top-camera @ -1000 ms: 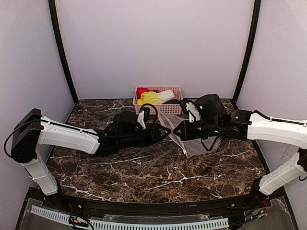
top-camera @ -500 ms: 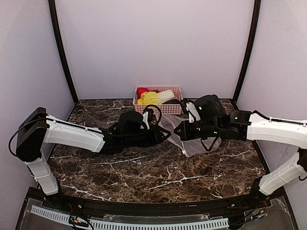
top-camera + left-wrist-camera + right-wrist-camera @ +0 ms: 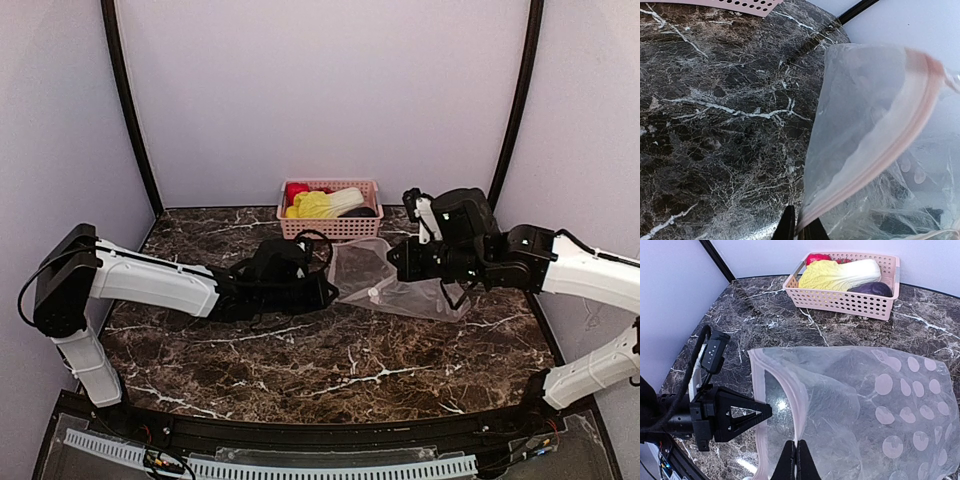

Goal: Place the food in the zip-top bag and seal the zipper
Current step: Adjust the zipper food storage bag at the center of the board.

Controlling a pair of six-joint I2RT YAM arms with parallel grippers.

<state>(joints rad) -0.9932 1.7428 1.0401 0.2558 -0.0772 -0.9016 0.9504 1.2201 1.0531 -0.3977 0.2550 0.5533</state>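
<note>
The zip-top bag (image 3: 405,283) lies clear and dotted on the marble between both arms, its mouth facing left. My left gripper (image 3: 327,291) is shut on the bag's lower mouth edge; in the left wrist view the pink zipper (image 3: 900,135) runs up from my left gripper (image 3: 801,231). My right gripper (image 3: 796,462) is shut on the upper lip of the bag (image 3: 880,405), so the mouth gapes. The food sits in the pink basket (image 3: 331,226): a yellow-green cabbage (image 3: 840,274) and a red pepper (image 3: 817,258). The bag holds no food.
The pink basket (image 3: 845,300) stands against the back wall, just behind the bag, and also holds a dark purple piece (image 3: 873,288). Black corner posts (image 3: 130,110) rise at the back left and back right of the table.
My left gripper has closed on the bag's mouth edge. The right arm has drawn back to the right, pulling the bag flatter and spreading its mouth.
</note>
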